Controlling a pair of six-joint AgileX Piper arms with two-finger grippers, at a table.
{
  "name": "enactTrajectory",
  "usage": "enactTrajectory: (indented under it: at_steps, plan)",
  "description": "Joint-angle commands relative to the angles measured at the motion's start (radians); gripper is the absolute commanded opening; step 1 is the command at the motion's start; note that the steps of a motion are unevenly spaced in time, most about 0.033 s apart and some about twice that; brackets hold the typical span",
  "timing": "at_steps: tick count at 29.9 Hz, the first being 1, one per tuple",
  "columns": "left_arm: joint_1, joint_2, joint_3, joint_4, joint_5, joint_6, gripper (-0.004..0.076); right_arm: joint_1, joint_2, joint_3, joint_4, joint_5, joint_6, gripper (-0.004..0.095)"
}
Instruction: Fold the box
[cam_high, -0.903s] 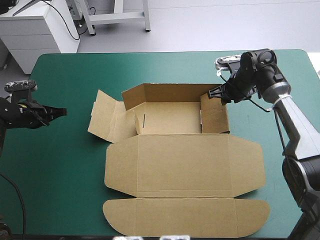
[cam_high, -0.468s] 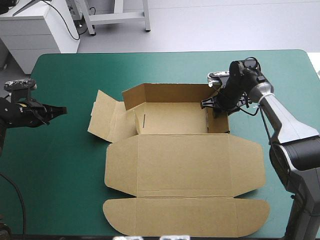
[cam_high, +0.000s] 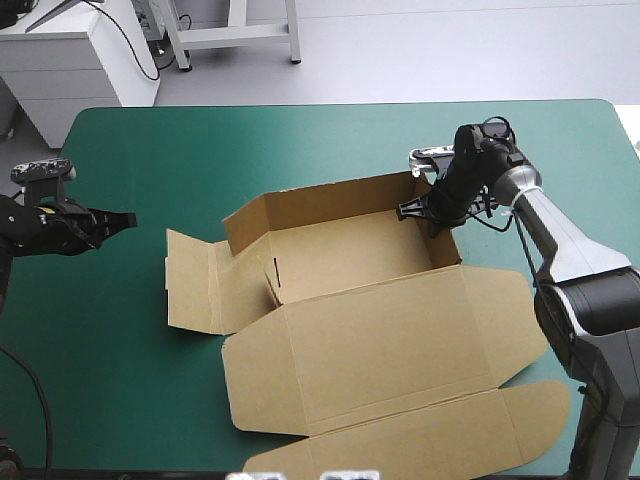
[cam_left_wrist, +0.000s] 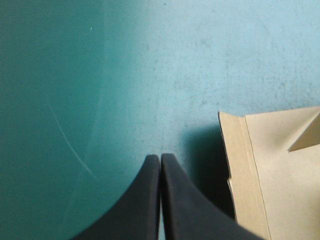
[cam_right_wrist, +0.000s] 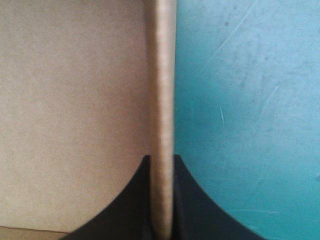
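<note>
A brown box (cam_high: 330, 255) sits half-formed at the middle of the table, turned askew. Its back wall (cam_high: 320, 198) and right wall (cam_high: 448, 245) stand raised around a tray floor of plain board, while the left flap (cam_high: 190, 290) and the lid (cam_high: 390, 340) lie flat, the lid toward the near edge. The right gripper (cam_high: 430, 213) pinches the right wall's top, its black fingers all but closed on the board. The left gripper (cam_high: 128, 219), fingers pressed together and holding nothing, hovers over the teal-green cover (cam_high: 200, 140) near the table's left edge, apart from the left flap.
</note>
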Motion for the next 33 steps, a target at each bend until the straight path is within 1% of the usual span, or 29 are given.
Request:
enactTrajectory:
  at_steps: [1,6,12,14,19,23,26,28,30,33]
  plan:
    - [0.002,-0.031,-0.024,-0.032,-0.031,0.002,-0.0008,-0.001,-0.049,-0.021,0.013,-0.023,0.009,-0.0018]
    - [0.002,-0.021,-0.024,-0.036,-0.031,-0.022,-0.0008,-0.012,-0.081,-0.021,0.025,-0.051,0.013,-0.0018]
    - [0.002,0.034,-0.024,-0.069,-0.031,-0.056,-0.0008,-0.086,-0.149,-0.021,0.045,-0.033,-0.009,-0.002]
    - [0.002,0.053,-0.024,-0.102,-0.039,-0.056,-0.0008,-0.123,-0.18,-0.021,0.086,-0.026,-0.046,-0.002]
    - [0.002,0.096,-0.024,-0.277,-0.062,-0.024,-0.0008,-0.248,-0.256,-0.021,0.225,0.01,-0.132,-0.002]
    - [0.002,0.133,-0.024,-0.494,-0.044,0.092,-0.0008,-0.337,-0.304,-0.02,0.331,0.033,-0.198,-0.002]
    - [0.002,0.163,-0.024,-0.751,0.01,0.219,-0.0008,-0.387,-0.345,-0.017,0.417,0.033,-0.24,-0.002]
    - [0.002,0.183,-0.024,-0.924,0.073,0.308,-0.0008,-0.4,-0.365,-0.017,0.459,0.033,-0.27,-0.002]
    - [0.002,0.207,-0.024,-1.123,0.171,0.395,-0.0008,-0.403,-0.378,-0.017,0.472,0.033,-0.284,-0.002]
    - [0.0,0.226,-0.024,-1.29,0.294,0.459,-0.0008,-0.401,-0.385,-0.017,0.483,0.033,-0.288,-0.002]
